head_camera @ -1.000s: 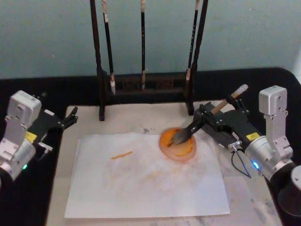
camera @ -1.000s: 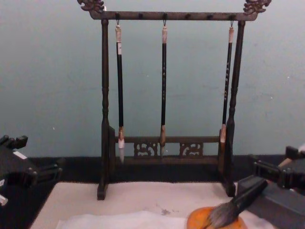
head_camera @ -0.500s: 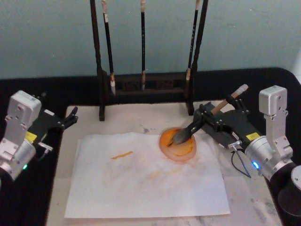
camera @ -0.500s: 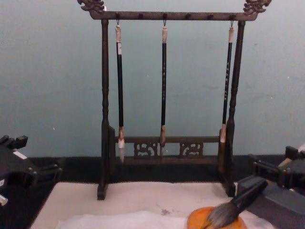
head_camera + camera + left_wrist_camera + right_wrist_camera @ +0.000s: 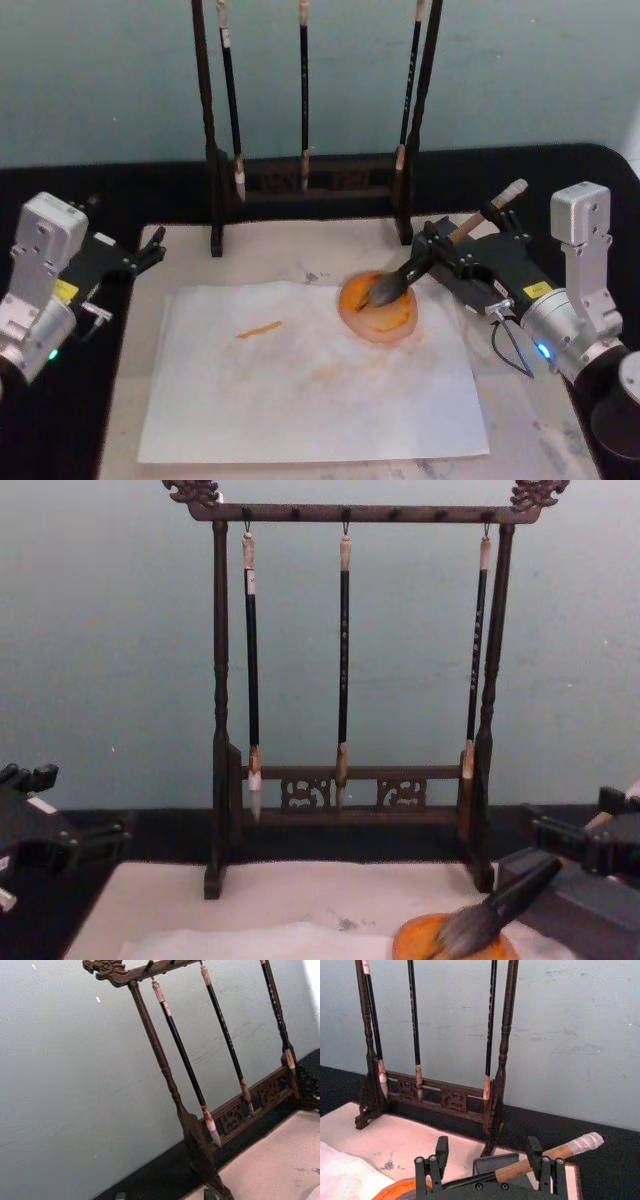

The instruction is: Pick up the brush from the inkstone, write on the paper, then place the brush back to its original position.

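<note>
- Cream-beige felt mat (image 5: 300,250) under white crinkled paper (image 5: 300,390).
- Right gripper (image 5: 462,250) straddles thick tan-handled brush (image 5: 440,255), jaws apart; bristles in orange dish (image 5: 380,310).
- Left gripper (image 5: 150,250) idle, grasp unclear.

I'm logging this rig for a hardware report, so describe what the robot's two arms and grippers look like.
Both arms end in boxy silver-grey wrist housings with black grippers. The left gripper has a yellow label on its black body and a small green light on the wrist. The right gripper carries a small yellow-and-white label, a blue light, and a looping black cable below it. Its black fingers show round screw heads.
</note>
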You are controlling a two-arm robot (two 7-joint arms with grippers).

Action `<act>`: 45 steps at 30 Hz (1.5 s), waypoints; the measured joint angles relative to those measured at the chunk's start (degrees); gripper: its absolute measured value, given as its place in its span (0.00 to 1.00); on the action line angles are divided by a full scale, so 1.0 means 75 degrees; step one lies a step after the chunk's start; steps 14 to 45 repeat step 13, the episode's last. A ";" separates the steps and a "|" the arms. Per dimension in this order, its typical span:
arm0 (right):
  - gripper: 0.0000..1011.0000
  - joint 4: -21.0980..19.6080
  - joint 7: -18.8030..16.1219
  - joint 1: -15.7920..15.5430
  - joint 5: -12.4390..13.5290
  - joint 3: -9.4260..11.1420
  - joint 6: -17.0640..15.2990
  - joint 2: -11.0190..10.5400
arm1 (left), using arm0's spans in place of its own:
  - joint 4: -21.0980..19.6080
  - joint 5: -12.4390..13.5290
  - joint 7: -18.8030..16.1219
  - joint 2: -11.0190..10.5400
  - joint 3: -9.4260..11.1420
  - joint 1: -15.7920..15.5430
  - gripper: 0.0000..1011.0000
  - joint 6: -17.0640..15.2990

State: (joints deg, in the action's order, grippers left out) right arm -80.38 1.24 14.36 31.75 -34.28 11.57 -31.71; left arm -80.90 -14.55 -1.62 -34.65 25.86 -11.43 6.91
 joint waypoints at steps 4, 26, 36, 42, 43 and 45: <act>0.99 0.0000 0.0000 0.0000 0.0000 0.0000 0.0000 0.0000 | 0.0000 0.0000 0.0001 0.0000 0.0000 0.0000 1.00 0.0000; 0.99 0.0000 0.0000 0.0000 0.0000 0.0000 0.0000 0.0000 | 0.0000 0.0000 0.0000 0.0000 0.0000 0.0000 1.00 0.0000; 0.99 0.0000 0.0000 0.0000 0.0000 0.0000 0.0000 0.0000 | 0.0000 0.0000 0.0000 0.0000 0.0000 0.0000 1.00 0.0000; 0.99 0.0000 0.0000 0.0000 0.0000 0.0000 0.0000 0.0000 | 0.0000 0.0000 0.0000 0.0000 0.0000 0.0000 1.00 0.0000; 0.99 0.0000 0.0000 0.0000 0.0000 0.0000 0.0000 0.0000 | 0.0000 0.0000 0.0000 0.0000 0.0000 0.0000 1.00 0.0000; 0.99 0.0000 0.0000 0.0000 0.0000 0.0000 0.0000 0.0000 | 0.0000 0.0000 0.0000 0.0000 0.0000 0.0000 1.00 0.0000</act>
